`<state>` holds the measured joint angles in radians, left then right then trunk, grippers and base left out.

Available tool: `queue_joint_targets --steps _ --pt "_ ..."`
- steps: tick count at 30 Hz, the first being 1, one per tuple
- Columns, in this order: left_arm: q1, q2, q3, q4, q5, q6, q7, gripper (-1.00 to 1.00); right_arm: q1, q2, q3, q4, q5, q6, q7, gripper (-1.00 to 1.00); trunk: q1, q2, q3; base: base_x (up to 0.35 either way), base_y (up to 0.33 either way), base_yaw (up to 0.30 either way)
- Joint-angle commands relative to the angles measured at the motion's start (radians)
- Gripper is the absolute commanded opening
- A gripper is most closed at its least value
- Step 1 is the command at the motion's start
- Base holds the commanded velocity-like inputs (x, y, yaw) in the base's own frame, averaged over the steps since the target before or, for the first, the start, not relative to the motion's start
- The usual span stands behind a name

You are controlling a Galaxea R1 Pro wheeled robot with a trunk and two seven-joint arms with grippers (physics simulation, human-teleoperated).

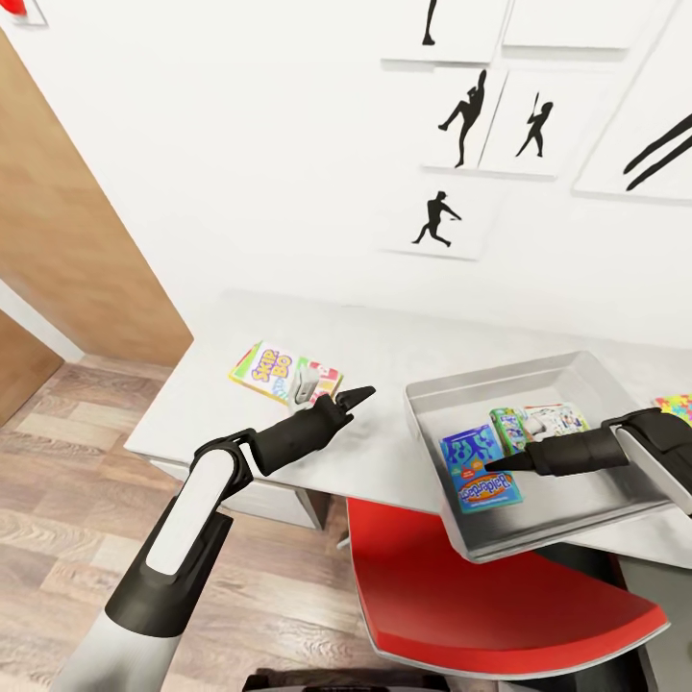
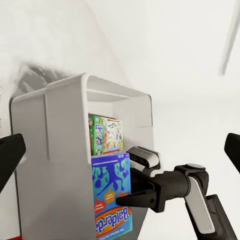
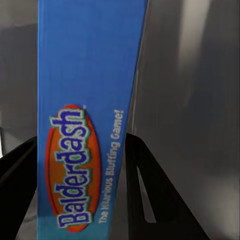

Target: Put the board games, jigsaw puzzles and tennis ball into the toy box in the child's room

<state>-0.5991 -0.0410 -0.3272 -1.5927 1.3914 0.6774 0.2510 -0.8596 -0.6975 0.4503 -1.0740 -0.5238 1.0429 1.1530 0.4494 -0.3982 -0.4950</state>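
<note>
The pale grey toy box (image 1: 538,370) stands on the light grey table (image 1: 384,336). Inside it lie the green-edged Monopoly board game (image 1: 538,423) and a light-blue "Balderdash" board game (image 1: 479,469). My right gripper (image 1: 495,465) reaches into the box from the right, shut on that blue game's edge; the right wrist view has the game (image 3: 85,100) between the fingers (image 3: 150,180). A slim yellow-red-green "Skip-Bo" board game (image 1: 274,370) lies flat on the table's left part. Just to its right, my left gripper (image 1: 332,392) hovers open and holds nothing. A jigsaw puzzle (image 1: 676,406) peeks in past the toy box.
A red chair (image 1: 481,596) is tucked under the table's near edge, below the toy box. A brown door (image 1: 67,240) and wood-plank floor (image 1: 58,500) lie to the left. Black sports silhouettes (image 1: 471,115) hang on the white wall behind the table.
</note>
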Motion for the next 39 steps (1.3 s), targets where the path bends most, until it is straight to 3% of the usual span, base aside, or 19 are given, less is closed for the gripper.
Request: queue_joint_targets --steps 1,25,39 --pt "-0.001 0.000 0.000 -0.001 0.011 0.002 0.010 1.00 -0.003 -0.002 0.003 0.000 -0.002 0.004 0.004 -1.00 0.001 -0.002 -0.002 0.000 0.000 0.000" --pt "-0.001 0.000 0.000 -0.001 0.011 0.002 0.010 1.00 -0.035 -0.008 0.002 0.002 -0.001 0.004 0.004 -1.00 0.001 -0.002 -0.005 0.000 0.000 0.000" --pt "-0.001 0.000 0.000 -0.001 0.011 0.002 0.010 1.00 -0.035 -0.010 0.003 0.002 -0.001 0.004 0.004 -1.00 0.001 -0.002 -0.022 0.000 0.000 0.000"
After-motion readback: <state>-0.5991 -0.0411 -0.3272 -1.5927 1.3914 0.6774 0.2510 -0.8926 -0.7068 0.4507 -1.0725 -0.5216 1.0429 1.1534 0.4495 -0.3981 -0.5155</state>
